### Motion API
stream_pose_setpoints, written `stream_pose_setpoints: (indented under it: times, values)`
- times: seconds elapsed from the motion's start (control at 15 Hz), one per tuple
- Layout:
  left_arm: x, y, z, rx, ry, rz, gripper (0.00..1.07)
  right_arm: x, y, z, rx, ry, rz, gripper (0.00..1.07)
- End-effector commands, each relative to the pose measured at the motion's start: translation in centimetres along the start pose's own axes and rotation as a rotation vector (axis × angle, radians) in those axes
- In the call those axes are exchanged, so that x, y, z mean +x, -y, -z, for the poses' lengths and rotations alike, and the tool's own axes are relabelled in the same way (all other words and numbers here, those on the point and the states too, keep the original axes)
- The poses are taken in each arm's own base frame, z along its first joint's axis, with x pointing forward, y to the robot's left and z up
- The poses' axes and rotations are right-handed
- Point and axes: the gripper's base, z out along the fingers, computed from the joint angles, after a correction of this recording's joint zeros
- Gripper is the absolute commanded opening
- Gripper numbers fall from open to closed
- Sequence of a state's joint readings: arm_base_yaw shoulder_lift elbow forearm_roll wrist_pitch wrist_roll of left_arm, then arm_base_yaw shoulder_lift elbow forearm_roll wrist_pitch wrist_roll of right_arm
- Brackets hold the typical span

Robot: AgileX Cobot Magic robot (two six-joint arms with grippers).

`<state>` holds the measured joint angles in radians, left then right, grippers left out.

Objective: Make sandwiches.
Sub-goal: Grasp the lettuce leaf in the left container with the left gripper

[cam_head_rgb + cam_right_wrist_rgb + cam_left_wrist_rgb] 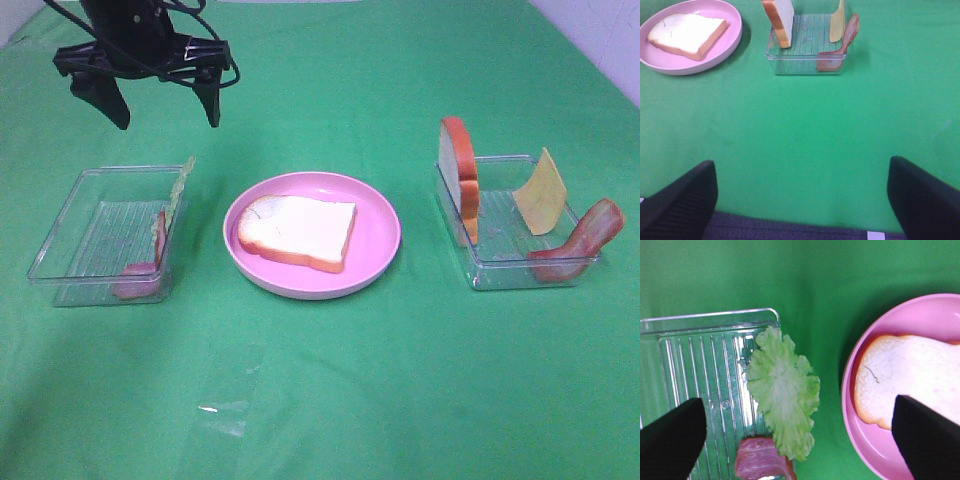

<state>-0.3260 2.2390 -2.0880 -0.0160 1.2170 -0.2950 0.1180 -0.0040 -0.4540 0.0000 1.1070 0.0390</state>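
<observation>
One white bread slice [298,232] with orange-brown crust lies flat on the round pink plate [380,215]. A pale green lettuce leaf [177,195] leans on the right wall of the left clear tray [70,235], with a bacon strip [140,275] below it. The right tray [500,265] holds an upright bread slice [458,175], a yellow cheese square [541,192] and a bacon strip [580,245]. My left gripper [166,118] hangs open above the left tray; in its wrist view the left gripper [799,401] straddles the lettuce [784,390]. My right gripper [801,162] stands open and holds nothing, well short of its tray [805,60].
Green cloth covers the table. In the right wrist view the table's near edge [790,227] shows just under the gripper. The plate [715,52] sits beside the right tray. A small glare patch [225,410] lies on the cloth in front of the plate.
</observation>
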Motion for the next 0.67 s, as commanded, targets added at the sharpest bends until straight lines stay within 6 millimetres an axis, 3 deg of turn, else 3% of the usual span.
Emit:
stream_pose_setpoints:
  times: [0.07, 0.27, 0.67]
  values:
    - [1.1, -0.2, -1.8, -0.033, -0.130, 0.046, 0.93, 0.3, 0.0, 0.2, -0.001, 0.026, 0.013, 0.89]
    - [1.4, -0.2, -5.3, -0.038, -0.190, 0.051, 0.93, 0.3, 0.0, 0.2, -0.001, 0.026, 0.013, 0.89]
    - [1.6, -0.3, -7.8, -0.049, -0.213, 0.052, 0.93, 0.3, 0.0, 0.2, -0.001, 0.026, 0.013, 0.89]
